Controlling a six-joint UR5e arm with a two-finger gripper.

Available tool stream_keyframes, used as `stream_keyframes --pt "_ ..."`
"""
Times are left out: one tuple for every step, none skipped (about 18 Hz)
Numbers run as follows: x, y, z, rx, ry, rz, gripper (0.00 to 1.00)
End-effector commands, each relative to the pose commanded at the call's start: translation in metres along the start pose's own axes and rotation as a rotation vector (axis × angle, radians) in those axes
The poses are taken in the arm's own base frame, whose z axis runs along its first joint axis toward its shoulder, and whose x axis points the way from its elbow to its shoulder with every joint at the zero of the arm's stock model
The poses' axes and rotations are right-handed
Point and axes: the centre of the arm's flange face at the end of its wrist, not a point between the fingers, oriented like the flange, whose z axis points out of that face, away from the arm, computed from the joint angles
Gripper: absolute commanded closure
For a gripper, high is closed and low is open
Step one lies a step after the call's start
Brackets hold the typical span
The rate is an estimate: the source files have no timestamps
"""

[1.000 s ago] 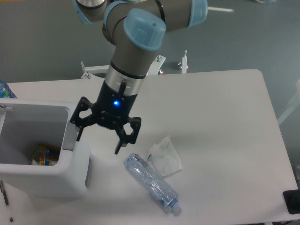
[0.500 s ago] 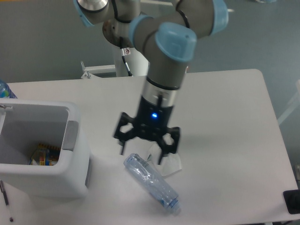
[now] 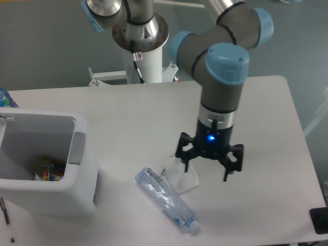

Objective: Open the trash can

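Observation:
The trash can is a white boxy bin at the left edge of the table. It stands open, with a grey tab on its right rim and colourful litter showing inside. My gripper hangs open over the table's middle, well right of the can, with nothing between its fingers. One fingertip hovers high above the table, in line with a crumpled white tissue.
A clear plastic bottle lies on its side in front of the tissue, cap toward the table's front edge. A dark object sits at the front right corner. A pen lies in front of the can.
The arm has swung right, from the can's right rim to above the tissue. The can, bottle and tissue have stayed put. The gripper has stayed open.

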Motion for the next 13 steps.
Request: stream_keyframes --pt "-0.003 0.001 0.003 -0.014 0.002 0.000 0.00" --pt "-0.003 0.001 0.004 -0.023 0.009 0.016 0.00" --pt "-0.002 0.003 0.007 -0.042 0.016 0.048 0.00" --pt "0.000 0.006 0.009 -0.069 0.022 0.084 0.00" --pt "0.001 0.009 0.011 -0.100 0.029 0.119 0.00" --pt "0.002 0.010 0.011 -0.117 0.043 0.156 0.00" --pt "0.004 0.012 0.011 -0.128 0.060 0.193 0.00" --pt "0.005 0.013 0.011 -0.137 0.063 0.224 0.00" --pt "0.005 0.016 0.011 -0.150 0.057 0.238 0.00" --pt "0.006 0.017 0.013 -0.162 0.056 0.242 0.00" --pt "0.007 0.017 0.015 -0.165 0.056 0.243 0.00" --pt "0.009 0.017 0.016 -0.165 0.056 0.245 0.00" --pt "0.008 0.017 0.016 -0.164 0.055 0.245 0.00"
